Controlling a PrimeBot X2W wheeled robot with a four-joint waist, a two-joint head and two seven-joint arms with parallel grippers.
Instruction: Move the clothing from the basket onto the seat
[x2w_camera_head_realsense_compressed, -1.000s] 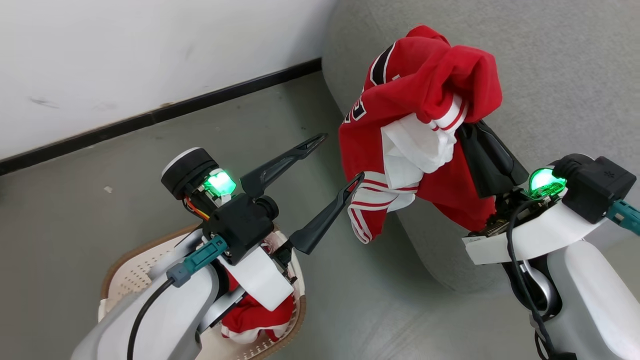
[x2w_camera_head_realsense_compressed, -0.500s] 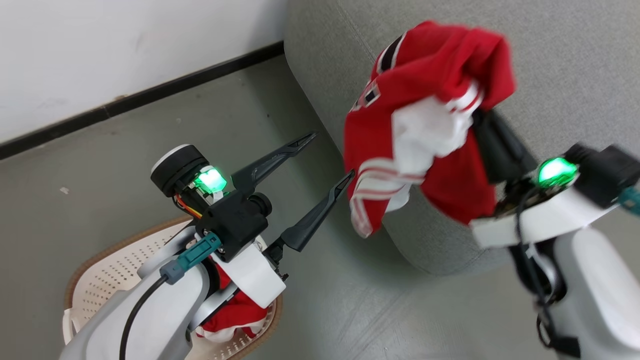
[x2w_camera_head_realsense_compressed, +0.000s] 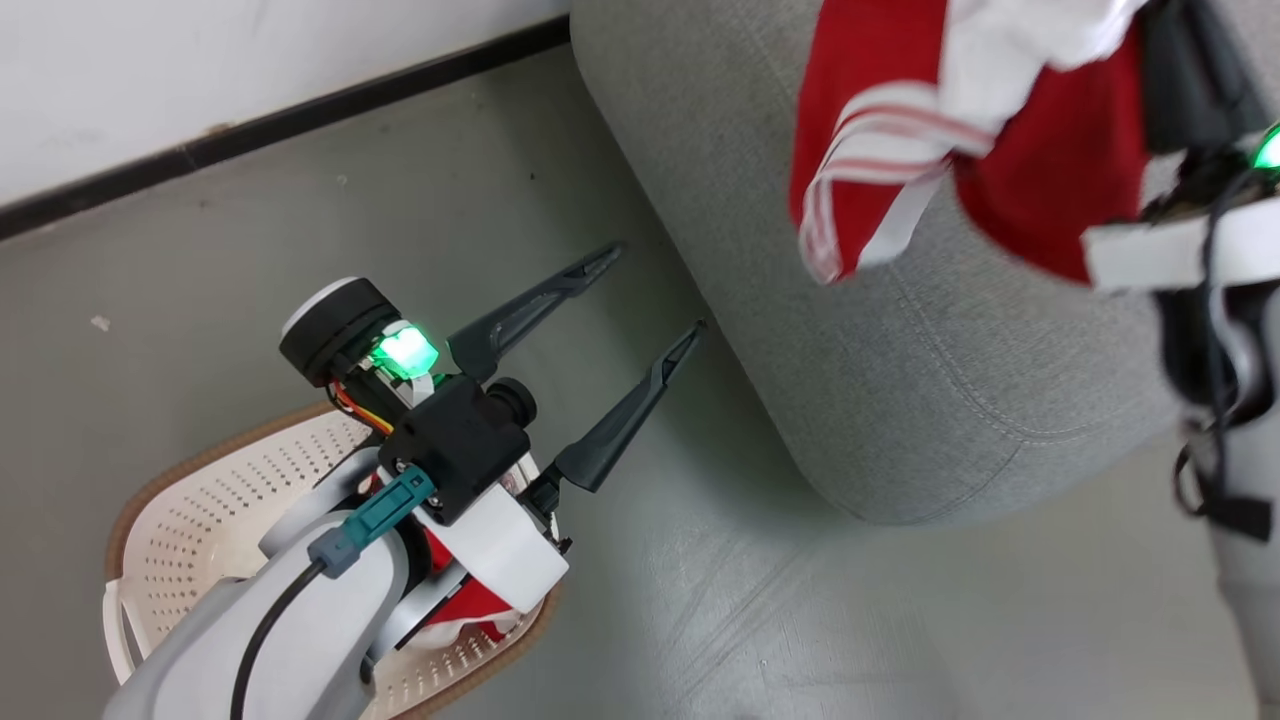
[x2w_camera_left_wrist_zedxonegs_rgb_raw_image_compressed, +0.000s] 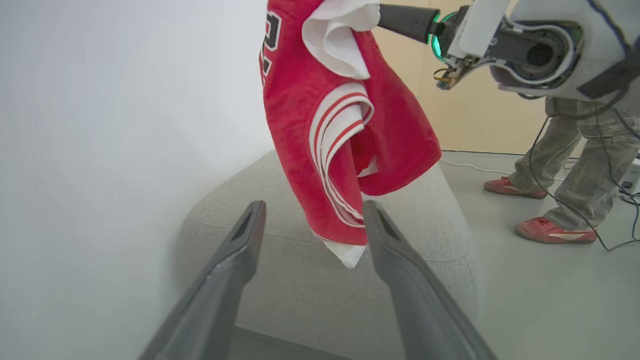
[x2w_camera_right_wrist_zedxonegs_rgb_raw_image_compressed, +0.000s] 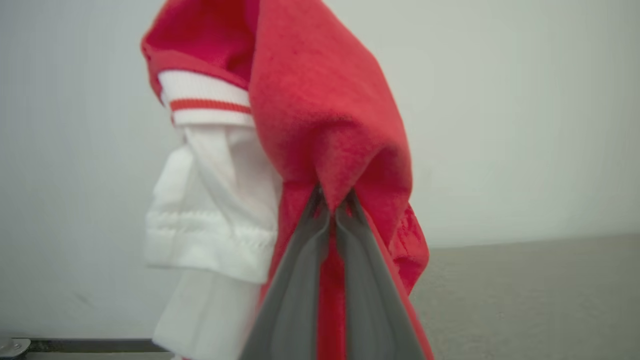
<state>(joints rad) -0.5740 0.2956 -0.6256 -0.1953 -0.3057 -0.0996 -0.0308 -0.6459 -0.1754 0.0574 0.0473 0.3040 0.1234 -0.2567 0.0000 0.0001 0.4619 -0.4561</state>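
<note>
Right now the right gripper (x2w_camera_right_wrist_zedxonegs_rgb_raw_image_compressed: 332, 200) has its two fingers pinched tight together on a fold of the red jersey (x2w_camera_left_wrist_zedxonegs_rgb_raw_image_compressed: 345, 115). The whole garment hangs from that grip, with its white panel and red-and-white striped trim drooping down. It dangles in the air above the rounded corner of the grey seat (x2w_camera_head_realsense_compressed: 800, 350), its lowest hem close over the cushion. Whether it touches the fabric I cannot tell. Over on the other side, the left gripper (x2w_camera_head_realsense_compressed: 656, 289) has its fingers spread wide and holds nothing, pointing towards the seat's edge above the grey floor (x2w_camera_head_realsense_compressed: 650, 600). Beneath that left arm sits the cream basket (x2w_camera_head_realsense_compressed: 200, 500) with its brown rim. A second red garment (x2w_camera_head_realsense_compressed: 485, 620) lies inside, mostly hidden by the wrist. Off beyond the seat, a person (x2w_camera_left_wrist_zedxonegs_rgb_raw_image_compressed: 585, 165) stands on the floor in red shoes (x2w_camera_left_wrist_zedxonegs_rgb_raw_image_compressed: 555, 232).
</note>
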